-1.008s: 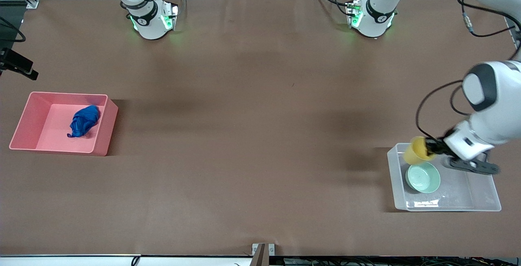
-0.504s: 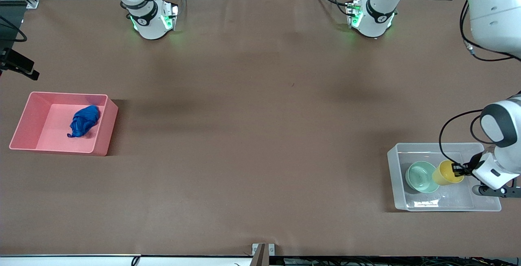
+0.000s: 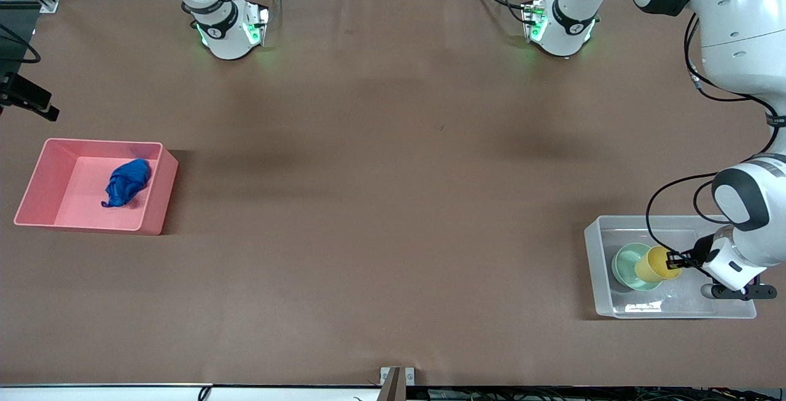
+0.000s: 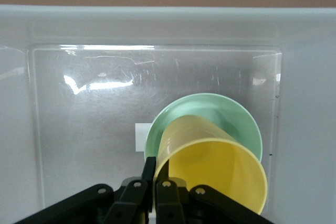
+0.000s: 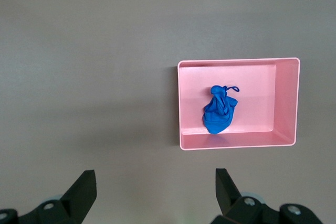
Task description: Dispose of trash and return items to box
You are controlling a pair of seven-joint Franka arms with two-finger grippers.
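I had the left gripper (image 3: 674,260) pinched on the rim of the yellow cup (image 3: 656,264), tilted inside the clear box (image 3: 731,309), its base over the mint bowl (image 3: 626,264). My right gripper (image 5: 155,190) waited spread wide, high above the blue trash (image 5: 219,110) in the pink bin (image 5: 291,102).

The cup (image 3: 656,264) is yellow and the bowl (image 3: 627,266) a pale mint green, both in a clear box (image 3: 669,312) with a small white square label (image 4: 142,137) on its base. The wad (image 3: 127,182) is deep blue and lies in a pink bin (image 3: 153,204), on a plain brown table (image 3: 381,174). The arms are white with black joints, the left gripper (image 4: 155,169) and right gripper (image 5: 155,188) have black fingers, and green lights glow at both bases.
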